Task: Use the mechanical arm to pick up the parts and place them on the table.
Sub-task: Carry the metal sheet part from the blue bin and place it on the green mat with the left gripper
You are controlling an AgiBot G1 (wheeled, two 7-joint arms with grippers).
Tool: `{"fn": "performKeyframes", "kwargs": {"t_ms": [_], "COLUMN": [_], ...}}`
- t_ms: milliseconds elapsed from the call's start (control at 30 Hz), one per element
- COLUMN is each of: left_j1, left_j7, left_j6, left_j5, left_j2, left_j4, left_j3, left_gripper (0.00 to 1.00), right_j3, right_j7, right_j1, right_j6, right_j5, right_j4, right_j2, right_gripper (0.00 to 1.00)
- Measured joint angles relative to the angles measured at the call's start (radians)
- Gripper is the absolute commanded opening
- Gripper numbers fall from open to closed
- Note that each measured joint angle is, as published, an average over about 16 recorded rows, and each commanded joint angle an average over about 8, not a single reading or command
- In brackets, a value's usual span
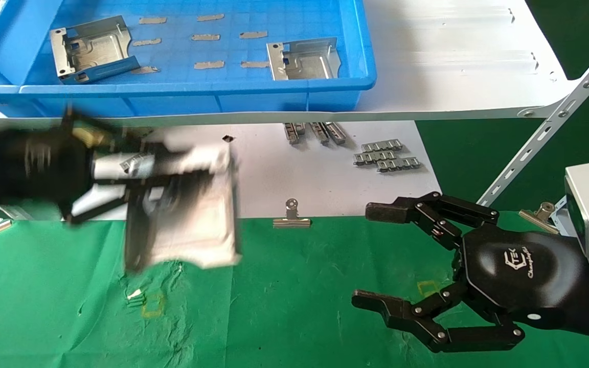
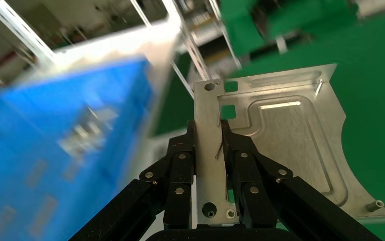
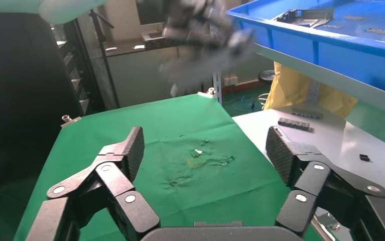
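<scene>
Our L hand (image 2: 209, 150) is clenched on a part (image 2: 280, 145), gripping its folded edge, held above the green counter (image 1: 294, 306) near the white sheet (image 1: 269, 168). Two more parts (image 1: 92, 48) lie in the blue bin (image 1: 274, 94). Our R hand (image 1: 371, 255) hangs over the counter w/ fingers spread, grasping nothing.

Shiny stamped-metal part (image 2: 280, 145), wrinkled green cloth table (image 1: 294, 306), smooth blue plastic bin (image 1: 212, 92).
</scene>
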Motion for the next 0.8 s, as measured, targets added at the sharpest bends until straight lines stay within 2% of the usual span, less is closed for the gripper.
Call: {"fn": "performKeyframes", "kwargs": {"t_ms": [167,433,467,500,700,733,800], "left_j1": [0.049,0.079,0.081,0.083,0.082,0.081,0.078], "left_j7": [0.131,0.352,0.373,0.392,0.479,0.490,0.510], "left_j6": [-0.021,-0.049,-0.052,-0.056,-0.080,-0.084,-0.090], "left_j5": [0.047,0.166,0.176,0.184,0.215,0.218,0.222], "left_j2": [-0.026,0.018,0.026,0.034,0.078,0.084,0.096], "left_j4": [0.046,0.228,0.250,0.272,0.383,0.398,0.426], "left_j3": [0.069,0.138,0.144,0.148,0.165,0.166,0.168], "left_gripper": [0.00,0.00,0.05,0.14,0.89,0.97,1.00], "right_j3": [0.000,0.000,0.000,0.000,0.000,0.000,0.000], "right_j7": [0.000,0.000,0.000,0.000,0.000,0.000,0.000], "right_j1": [0.000,0.000,0.000,0.000,0.000,0.000,0.000], "right_j6": [0.000,0.000,0.000,0.000,0.000,0.000,0.000], "right_j5": [0.000,0.000,0.000,0.000,0.000,0.000,0.000], "right_j4": [0.000,0.000,0.000,0.000,0.000,0.000,0.000], "right_j2": [0.000,0.000,0.000,0.000,0.000,0.000,0.000], "right_gripper": [1.00,1.00,1.00,1.00,1.00,1.00,1.00]}}
